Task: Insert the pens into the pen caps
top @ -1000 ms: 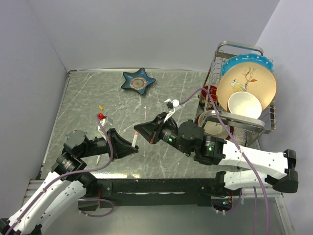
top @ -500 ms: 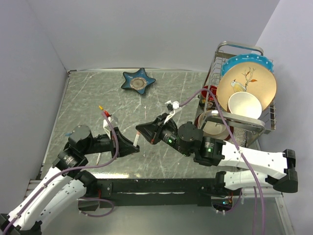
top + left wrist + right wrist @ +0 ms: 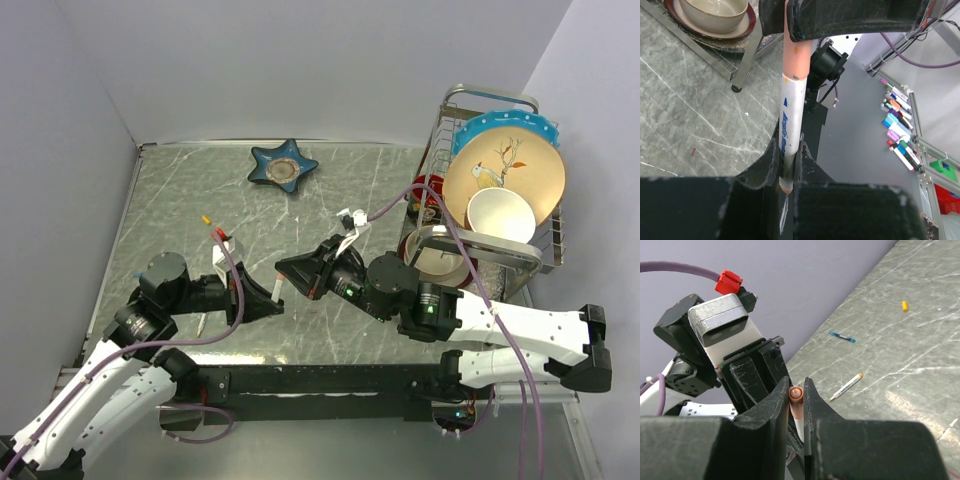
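Observation:
My left gripper (image 3: 262, 300) is shut on the lower end of a white pen (image 3: 791, 115), which points at the right gripper. A red-orange pen cap (image 3: 792, 55) sits over that pen's far end. The right gripper (image 3: 796, 385) closes its fingers around this cap (image 3: 796, 397), tip to tip with the left gripper (image 3: 762, 370) above the table. The pen (image 3: 277, 288) shows as a short white bar between the two grippers. A second white pen (image 3: 846, 387) lies on the table, left of the left gripper (image 3: 790, 150). A yellow pen cap (image 3: 905, 305) lies farther back.
A blue star-shaped dish (image 3: 283, 167) sits at the back. A dish rack (image 3: 540, 262) with plates and bowls stands at the right edge. A purple cable with a red-tipped plug (image 3: 218, 236) arcs over the left arm. A small blue stick (image 3: 842, 336) lies near the left wall.
The two grippers are still tip to tip. The pen in the left gripper still meets the cap in the right gripper, as it did a second ago.

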